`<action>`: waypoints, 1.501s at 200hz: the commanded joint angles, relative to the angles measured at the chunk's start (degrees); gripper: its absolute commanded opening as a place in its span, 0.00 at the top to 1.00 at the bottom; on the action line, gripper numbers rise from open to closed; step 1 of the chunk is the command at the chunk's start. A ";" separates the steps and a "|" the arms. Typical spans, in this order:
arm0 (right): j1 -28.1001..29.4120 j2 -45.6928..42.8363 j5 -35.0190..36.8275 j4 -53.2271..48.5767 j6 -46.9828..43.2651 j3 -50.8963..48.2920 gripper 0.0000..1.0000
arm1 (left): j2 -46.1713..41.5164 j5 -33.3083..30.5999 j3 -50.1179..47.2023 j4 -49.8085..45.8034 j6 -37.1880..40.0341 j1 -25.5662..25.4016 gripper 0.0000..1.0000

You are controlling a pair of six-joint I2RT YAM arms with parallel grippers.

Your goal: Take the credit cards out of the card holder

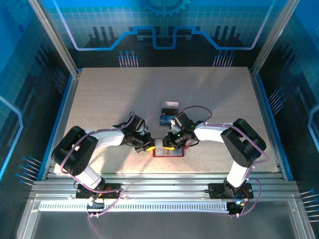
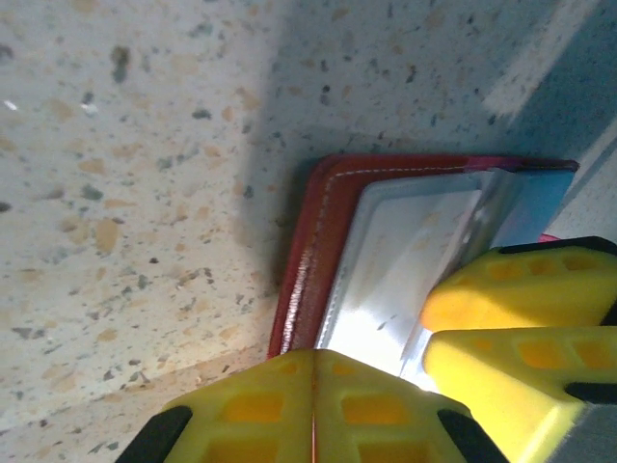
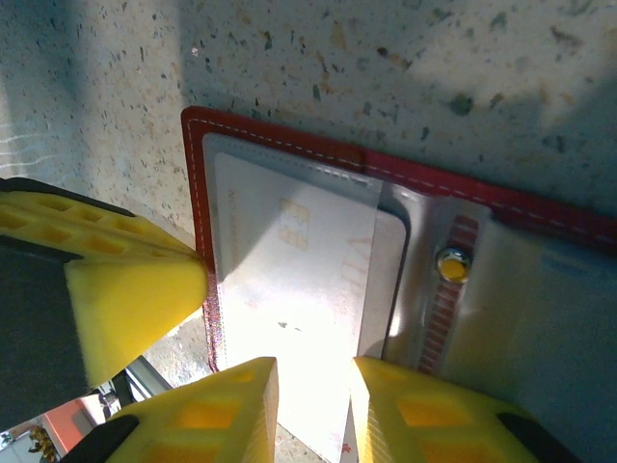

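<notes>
card holder (image 3: 289, 145) under clenched left gripper (image 2: 313, 367) — right gripper (image 3: 313, 386) slightly parted over pale card (image 3: 289, 289), print unreadable

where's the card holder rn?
Top view: card holder lies open on the table, front centre, left claw at its left edge, right claw over it, loose cards just beyond.

Left tool (image 2: 313, 365) closed, right tool (image 3: 313, 374) slightly parted, arms angled inward.
</notes>
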 commanded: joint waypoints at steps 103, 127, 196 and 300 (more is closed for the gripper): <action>-0.24 -2.33 2.61 -4.72 -2.03 0.28 0.70 | 2.34 -0.78 1.09 -3.09 2.18 0.37 0.92; -0.51 -2.72 2.80 -5.00 -2.23 0.12 0.70 | 2.34 -0.90 1.37 -3.58 2.36 0.31 0.92; -0.97 -4.59 2.69 -5.02 -2.39 -0.04 0.69 | 1.67 -0.91 3.17 -4.26 2.26 0.30 0.92; -4.16 -6.74 -1.36 -1.00 -1.24 -3.90 0.69 | 2.81 -2.10 10.55 -9.54 4.48 -2.82 0.92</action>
